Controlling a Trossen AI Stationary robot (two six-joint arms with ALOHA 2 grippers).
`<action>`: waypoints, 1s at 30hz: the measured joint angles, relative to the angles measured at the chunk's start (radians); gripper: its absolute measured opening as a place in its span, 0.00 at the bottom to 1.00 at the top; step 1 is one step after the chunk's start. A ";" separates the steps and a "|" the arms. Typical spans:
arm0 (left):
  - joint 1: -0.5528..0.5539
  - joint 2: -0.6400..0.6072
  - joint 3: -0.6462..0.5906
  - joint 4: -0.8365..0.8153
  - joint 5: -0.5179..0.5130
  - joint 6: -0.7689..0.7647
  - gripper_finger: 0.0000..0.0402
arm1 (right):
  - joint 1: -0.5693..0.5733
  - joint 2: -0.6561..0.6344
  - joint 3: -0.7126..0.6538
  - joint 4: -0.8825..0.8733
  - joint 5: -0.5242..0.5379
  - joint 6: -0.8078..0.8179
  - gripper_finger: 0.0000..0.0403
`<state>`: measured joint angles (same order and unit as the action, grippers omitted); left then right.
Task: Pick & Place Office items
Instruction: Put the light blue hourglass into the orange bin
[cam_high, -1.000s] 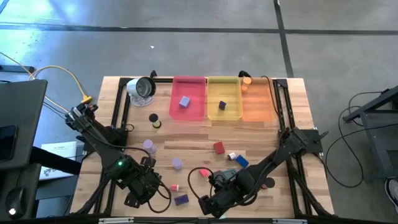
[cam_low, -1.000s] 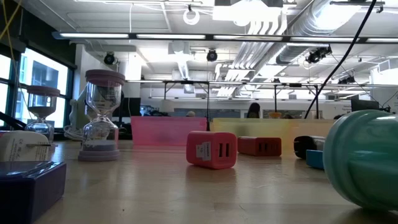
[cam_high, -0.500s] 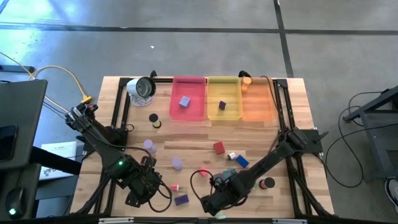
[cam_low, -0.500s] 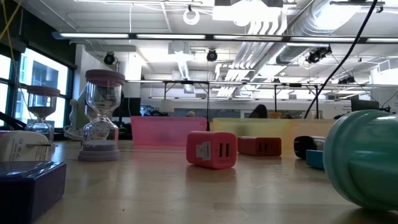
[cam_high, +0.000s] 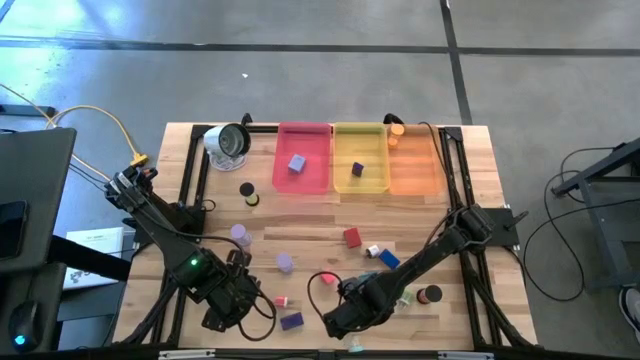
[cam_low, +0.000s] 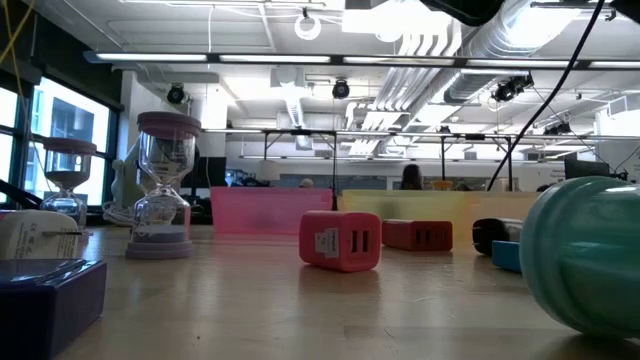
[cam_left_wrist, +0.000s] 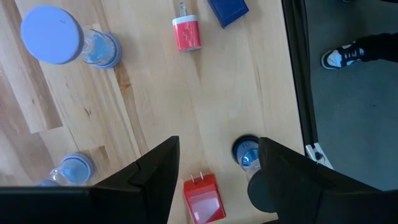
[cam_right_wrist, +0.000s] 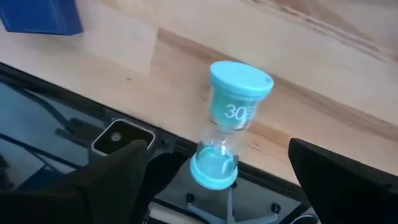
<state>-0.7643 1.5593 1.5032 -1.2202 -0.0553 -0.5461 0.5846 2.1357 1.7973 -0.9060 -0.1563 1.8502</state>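
A teal hourglass (cam_right_wrist: 227, 124) marked 30 lies on its side at the table's near edge, one end cap past the wood. My right gripper (cam_right_wrist: 227, 186) (cam_high: 340, 322) hangs open above it, pointing steeply down, one finger on either side and clear of it. My left gripper (cam_high: 222, 305) (cam_left_wrist: 214, 180) waits open over the near left, above a red plug block (cam_left_wrist: 202, 198) and a small black-capped hourglass (cam_left_wrist: 245, 152). A lavender hourglass (cam_left_wrist: 59, 43), a pink plug block (cam_left_wrist: 186, 34) and a blue block (cam_left_wrist: 227, 9) rest on the wood.
Pink (cam_high: 302, 158), yellow (cam_high: 360, 158) and orange (cam_high: 413, 160) trays stand along the far edge, with small blocks in the first two. A silver-and-white round object (cam_high: 228, 142) sits far left. A red block (cam_high: 352, 237), a blue block (cam_high: 388, 260) and a black disc (cam_high: 431, 295) lie mid-table.
My right gripper has come down toward the teal hourglass at the near edge, tipping a little as it sank, and has stayed open. Nothing on the table has moved.
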 joint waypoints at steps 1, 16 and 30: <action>0.000 0.000 0.000 0.000 0.000 0.000 0.53 | -0.003 0.000 -0.001 -0.002 0.001 -0.009 0.94; 0.000 0.000 -0.001 -0.002 -0.003 -0.001 0.53 | -0.034 0.039 0.000 0.017 0.002 -0.023 0.94; 0.000 0.000 -0.002 -0.011 -0.007 0.000 0.53 | -0.042 0.100 0.000 0.008 -0.025 -0.035 0.94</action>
<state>-0.7643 1.5593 1.5017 -1.2315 -0.0619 -0.5465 0.5423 2.2353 1.7970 -0.8981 -0.1814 1.8157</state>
